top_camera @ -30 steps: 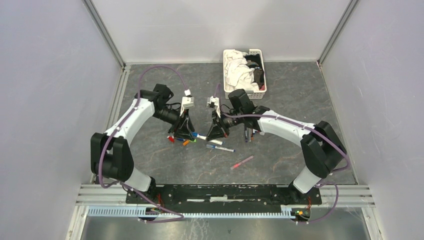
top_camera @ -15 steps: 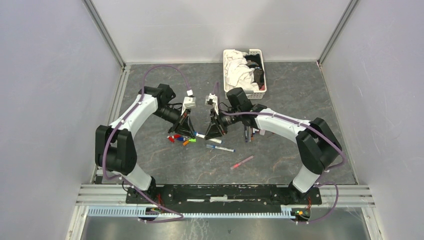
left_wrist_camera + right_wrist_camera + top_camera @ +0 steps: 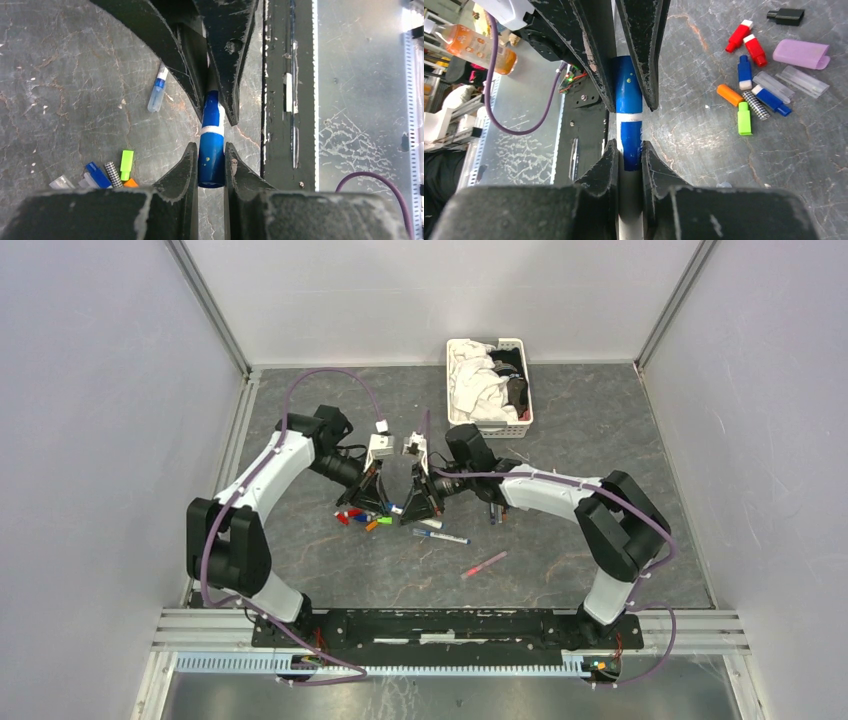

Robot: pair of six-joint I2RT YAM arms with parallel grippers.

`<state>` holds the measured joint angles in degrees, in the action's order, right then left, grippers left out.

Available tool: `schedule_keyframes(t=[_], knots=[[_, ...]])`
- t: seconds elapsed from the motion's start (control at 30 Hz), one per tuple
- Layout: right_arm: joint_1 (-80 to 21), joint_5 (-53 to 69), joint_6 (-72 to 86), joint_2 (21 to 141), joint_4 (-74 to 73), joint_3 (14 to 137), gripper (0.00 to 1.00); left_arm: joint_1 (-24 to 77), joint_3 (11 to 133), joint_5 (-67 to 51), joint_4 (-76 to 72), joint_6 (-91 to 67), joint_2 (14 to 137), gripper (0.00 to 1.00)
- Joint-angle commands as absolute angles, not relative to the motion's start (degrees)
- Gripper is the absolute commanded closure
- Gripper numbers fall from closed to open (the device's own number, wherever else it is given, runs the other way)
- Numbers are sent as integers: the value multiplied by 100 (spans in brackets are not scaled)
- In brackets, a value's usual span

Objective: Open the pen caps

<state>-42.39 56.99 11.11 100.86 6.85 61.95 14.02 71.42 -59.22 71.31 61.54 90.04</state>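
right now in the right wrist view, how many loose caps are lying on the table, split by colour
red caps: 2
blue caps: 2
clear caps: 2
orange cap: 1
green cap: 1
black cap: 1
lilac cap: 1
checkered cap: 1
total: 11

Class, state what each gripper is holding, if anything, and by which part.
Both hold one blue pen. The left gripper clamps its plain blue end, and the right gripper clamps the barrel on the other side of the white band.
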Motion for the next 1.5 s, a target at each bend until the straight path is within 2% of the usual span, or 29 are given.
schedule_keyframes(t=[0.0, 0.2, 0.4, 0.5, 0.67, 0.73, 0.93, 0.97, 1.2, 1.47], knots=[[-4116, 5238, 895, 9722, 576, 5776, 100, 1387, 7277, -5206, 6522, 5411, 8487, 98], [-3751, 4802, 761, 9285, 724, 4858, 100, 629, 7755, -5238, 7042, 5793, 8472, 98], [-3480, 4622, 410, 8991, 293, 4802, 100, 267, 7788, -5173, 7596, 6549, 8656, 98], [-3295, 3955, 389, 8892, 60, 4915, 100, 318, 7457, -5325, 7048, 6248, 8561, 98], [-3011, 1190, 909, 8661, -150, 4808, 100, 870, 6634, -4824, 5029, 4543, 8460, 98], [-2970, 495, 1097, 8553, -151, 4714, 100, 1079, 6373, -4456, 4367, 4160, 8510, 98], [-2967, -215, 1632, 8622, 167, 4565, 100, 1333, 6170, -3834, 3412, 3778, 9077, 97], [-2965, -222, 1705, 8703, 205, 4571, 100, 1359, 6170, -3737, 3286, 3707, 9182, 96], [-3103, -210, 2042, 9139, 528, 4682, 100, 1575, 6161, -3363, 2885, 3540, 9663, 66], [-3271, -598, 2162, 9477, 562, 4788, 100, 1591, 6126, -3389, 3091, 3664, 9634, 45]])
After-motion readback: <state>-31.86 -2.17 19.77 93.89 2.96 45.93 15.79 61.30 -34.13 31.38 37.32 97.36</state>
